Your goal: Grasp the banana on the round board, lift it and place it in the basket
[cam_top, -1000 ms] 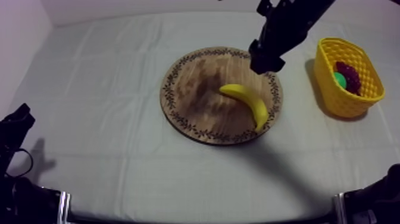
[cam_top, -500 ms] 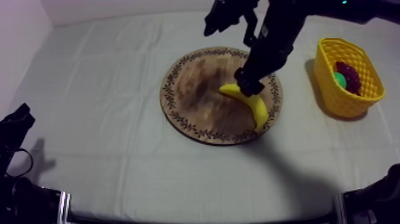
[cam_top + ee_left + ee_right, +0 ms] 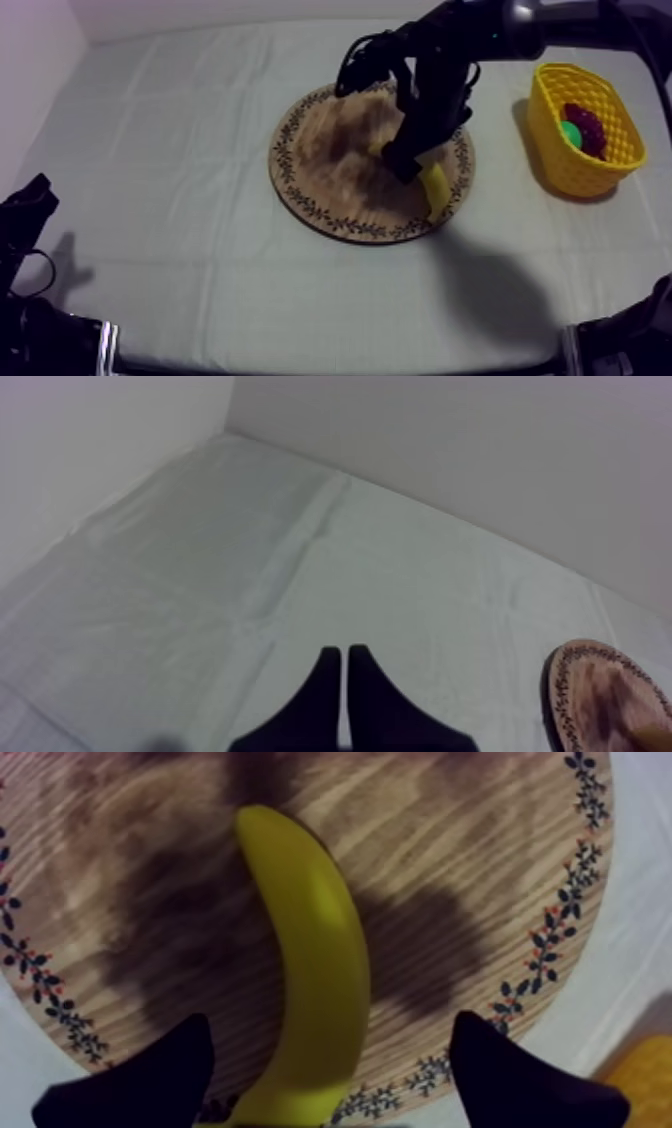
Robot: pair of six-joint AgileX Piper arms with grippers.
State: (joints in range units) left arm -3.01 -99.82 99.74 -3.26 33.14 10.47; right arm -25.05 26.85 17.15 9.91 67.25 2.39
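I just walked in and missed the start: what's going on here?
The right gripper hangs low over the wooden board, its fingers open either side of the banana, which lies on the board, not yet gripped. The left gripper rests shut at its own side of the table. The yellow basket stands beside the board.

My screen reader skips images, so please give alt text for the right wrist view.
A yellow banana lies on the round wooden board, between the open jaws of the right gripper, one at each side of it. The board's patterned rim borders grey-white cloth.
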